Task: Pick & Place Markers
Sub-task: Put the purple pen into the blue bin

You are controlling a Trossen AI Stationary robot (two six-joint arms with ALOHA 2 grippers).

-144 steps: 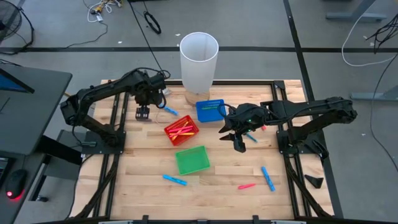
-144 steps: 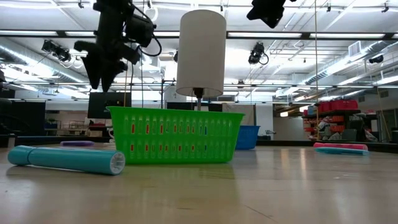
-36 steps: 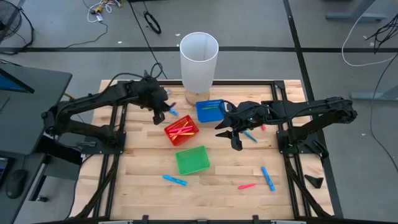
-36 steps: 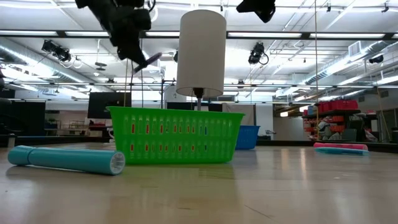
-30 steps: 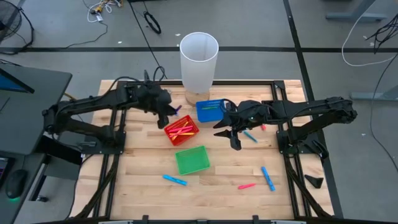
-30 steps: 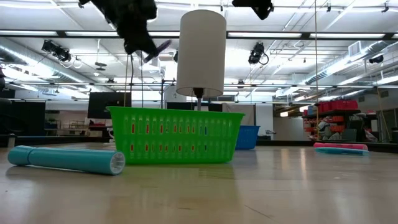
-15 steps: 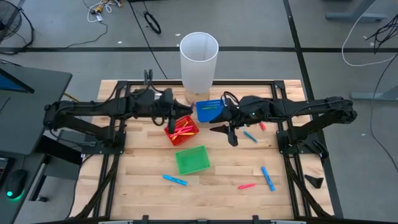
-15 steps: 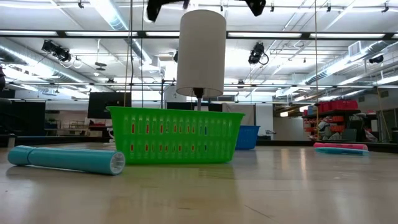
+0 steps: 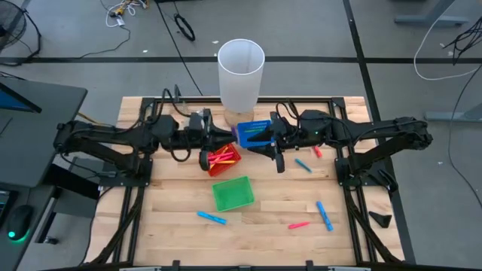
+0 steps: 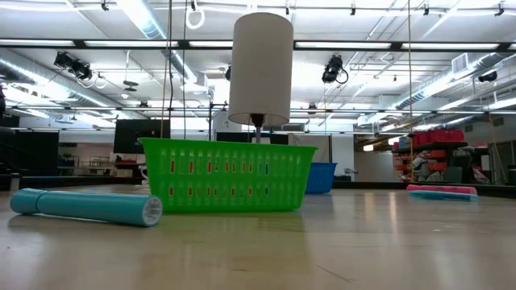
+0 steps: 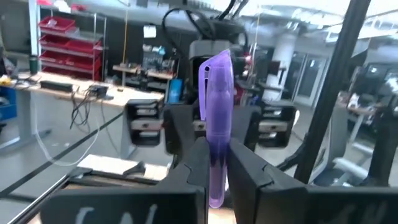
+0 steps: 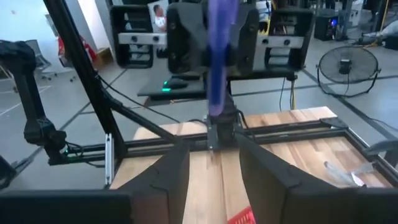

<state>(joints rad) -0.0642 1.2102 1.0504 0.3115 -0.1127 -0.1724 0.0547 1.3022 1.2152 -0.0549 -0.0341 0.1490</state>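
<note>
Both dark arms stretched level twd centre, hands facing each other, nearly tip to tip. Left hand (image 9: 230, 137) fingers (image 11: 245, 171) clamped on thin purple plastic marker (image 11: 215, 118), held upright. Right hand (image 9: 256, 144) fingers (image 12: 169, 177) parted, nothing betw. them.

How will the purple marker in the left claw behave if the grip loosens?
Probably stiff: the purple marker stands straight out of the shut left claw. Smooth, round and pinched at one end only, it may pivot, slip or roll.
</note>
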